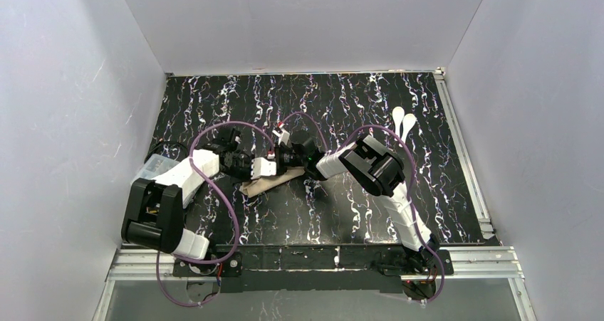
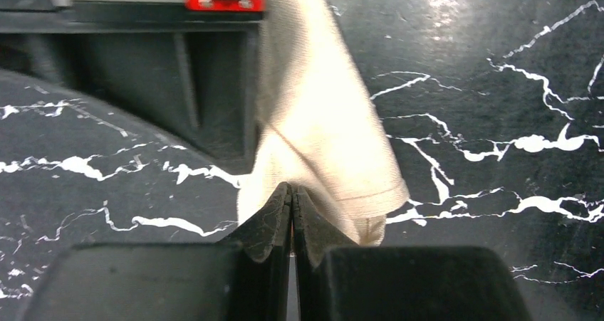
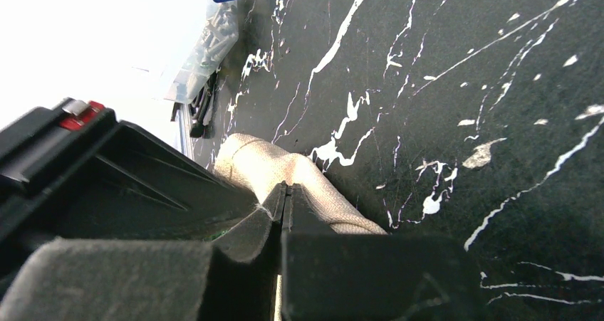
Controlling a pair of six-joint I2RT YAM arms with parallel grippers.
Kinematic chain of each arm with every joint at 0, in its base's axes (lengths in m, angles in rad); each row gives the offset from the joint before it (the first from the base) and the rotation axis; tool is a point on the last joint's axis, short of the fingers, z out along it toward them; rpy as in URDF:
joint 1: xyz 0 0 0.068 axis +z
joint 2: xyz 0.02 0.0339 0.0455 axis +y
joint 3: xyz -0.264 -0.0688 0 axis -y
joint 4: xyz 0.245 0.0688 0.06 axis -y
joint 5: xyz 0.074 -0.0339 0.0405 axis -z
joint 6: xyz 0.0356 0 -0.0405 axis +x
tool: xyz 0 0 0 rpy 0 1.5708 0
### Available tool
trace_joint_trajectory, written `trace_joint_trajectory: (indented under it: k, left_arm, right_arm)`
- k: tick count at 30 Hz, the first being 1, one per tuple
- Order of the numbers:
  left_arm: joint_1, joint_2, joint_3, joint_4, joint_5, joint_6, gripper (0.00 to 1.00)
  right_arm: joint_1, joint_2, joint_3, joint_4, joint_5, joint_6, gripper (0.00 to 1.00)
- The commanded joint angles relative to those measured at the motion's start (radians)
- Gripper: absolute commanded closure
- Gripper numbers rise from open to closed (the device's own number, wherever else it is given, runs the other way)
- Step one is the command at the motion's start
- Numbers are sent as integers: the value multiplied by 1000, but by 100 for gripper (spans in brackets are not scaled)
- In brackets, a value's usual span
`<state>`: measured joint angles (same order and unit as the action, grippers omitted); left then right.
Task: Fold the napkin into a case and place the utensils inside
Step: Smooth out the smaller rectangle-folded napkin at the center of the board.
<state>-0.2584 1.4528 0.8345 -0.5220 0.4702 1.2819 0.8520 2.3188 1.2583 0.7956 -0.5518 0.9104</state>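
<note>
white walls (image 1: 306,22) close in on the left, far and right sides of a black, white-veined table (image 1: 214,100), and a metal rail (image 1: 464,157) runs along its right edge. most of the far half and the near right stretch of the surface lie bare. the left arm (image 1: 160,211) reaches from its near-left base toward the middle, the right arm (image 1: 381,171) leans in from the near right, and the two wrists almost meet at centre, with little room between them. a clear plastic box (image 1: 154,167) sits at the left edge, just beside the left arm. the napkin (image 1: 265,184), bunched into a narrow tan strip, lies at the middle of the table, one end poking out toward the near left from under the wrists. the left gripper (image 2: 292,193) has its jaws pressed together on a hemmed part of the cloth. the right gripper (image 3: 285,193) is likewise closed, pinching a fold that humps up on both sides of its tips. the utensils (image 1: 404,122), two white spoons, lie side by side at the far right, near the rail and well apart from the cloth
</note>
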Motion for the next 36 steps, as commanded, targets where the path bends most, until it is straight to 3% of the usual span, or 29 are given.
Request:
trace_joint_trajectory:
  k: [1,12,17,21,23,27,31,36]
  left_arm:
    - [-8,-48,-68,7,-2,88,100]
    - [-16,-69,-172,30,-27,194,100]
    - [-17,-74,-102,55,-69,106,88]
    - [-3,-76,96,-130,-19,22,76]
    - [-2,-83,155,-265,25,51,70]
    - [-6,-110,131,-414,73,135,57]
    - [-41,-139,22,-341,42,121,55]
    - [-101,-137,-40,-193,-33,-26,49]
  right_arm:
    - [11,60,-52,-145,7,-29,99]
    - [11,70,-47,-146,3,-20,99]
    - [11,72,-46,-151,1,-20,99]
    - [11,81,-39,-155,-3,-16,99]
    - [11,87,-35,-158,-3,-14,99]
    - [9,98,-20,-174,-3,-10,99]
    - [9,100,-22,-178,0,-7,99]
    - [9,97,-23,-176,-2,-6,99]
